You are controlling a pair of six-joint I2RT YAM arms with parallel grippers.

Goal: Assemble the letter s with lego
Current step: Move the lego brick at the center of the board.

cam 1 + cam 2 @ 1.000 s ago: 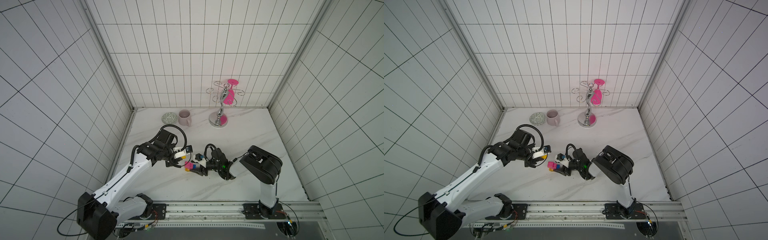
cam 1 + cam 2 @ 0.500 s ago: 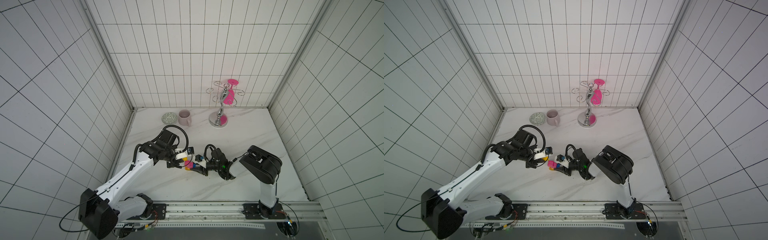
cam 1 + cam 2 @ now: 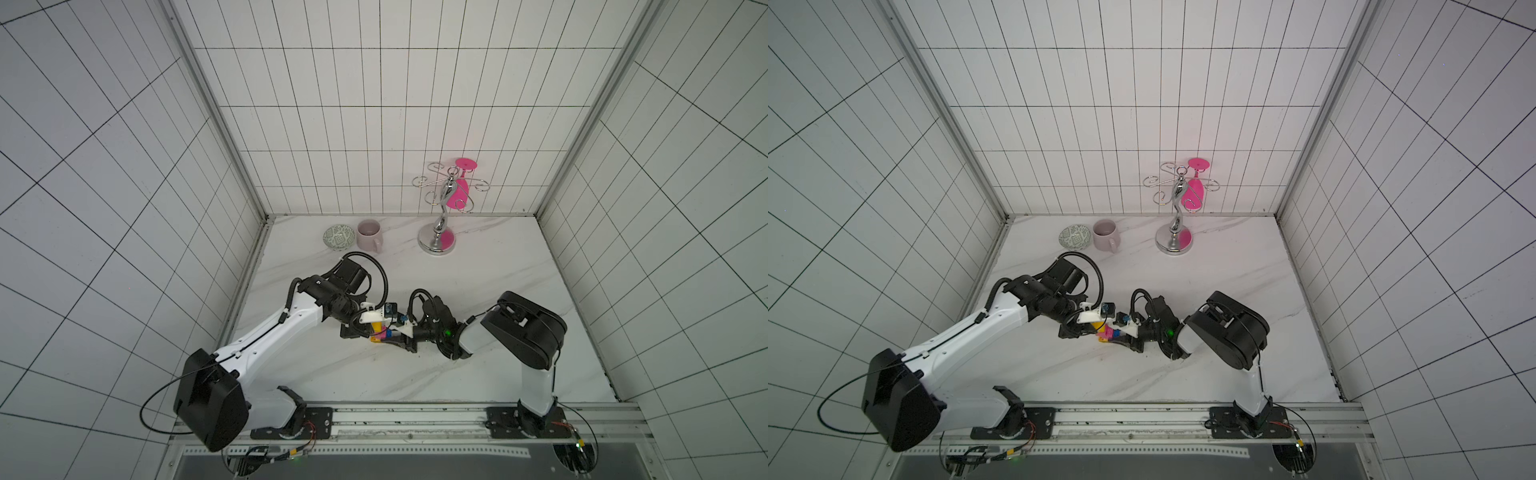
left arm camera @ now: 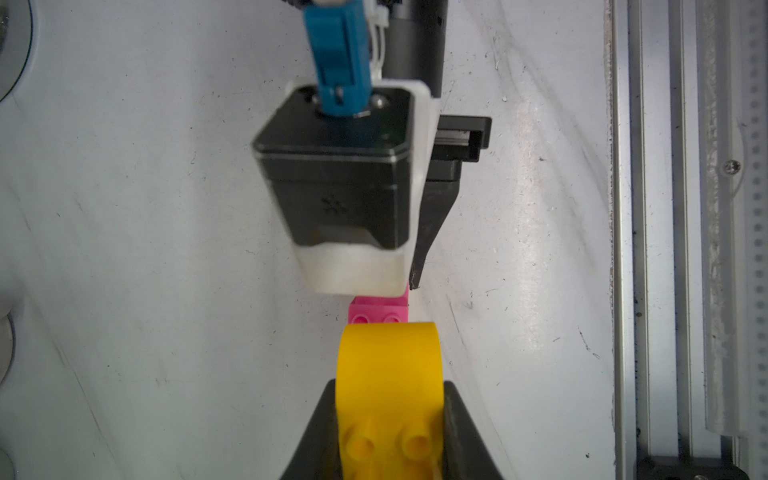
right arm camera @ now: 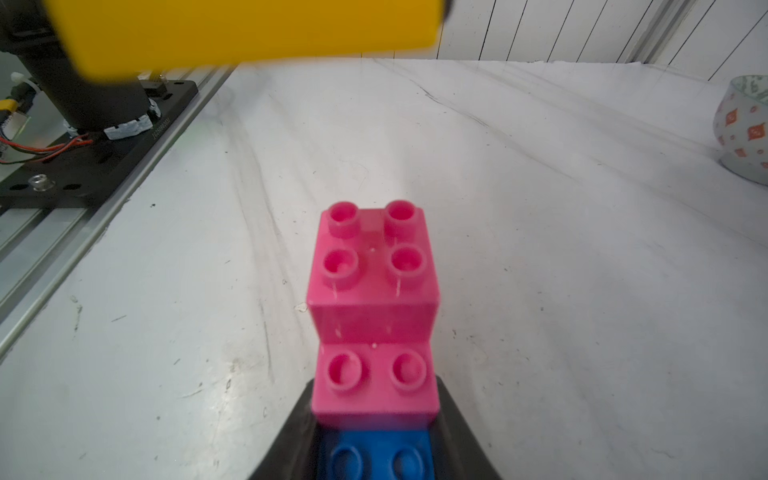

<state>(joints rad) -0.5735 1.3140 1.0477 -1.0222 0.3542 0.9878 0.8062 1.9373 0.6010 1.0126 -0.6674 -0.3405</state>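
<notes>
White tiled walls point(image 3: 374, 104) stand around the marble counter point(image 3: 478, 291). Above it, the left pincer point(image 4: 388, 388) is closed tight on a yellow lego brick point(image 4: 388, 357). Close by, the right pincer point(image 5: 374, 386) squeezes a pink and blue lego stack point(image 5: 374, 316).

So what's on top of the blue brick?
A pink brick sits on the blue brick, a second pink brick stepped higher. The right gripper hides the blue brick's sides and underside.

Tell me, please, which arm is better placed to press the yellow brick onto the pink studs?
Left, probably. The left gripper is shut on the yellow brick, held near the top pink brick's free studs. The right gripper is shut on the pink-and-blue stack, so it can simply brace it.
</notes>
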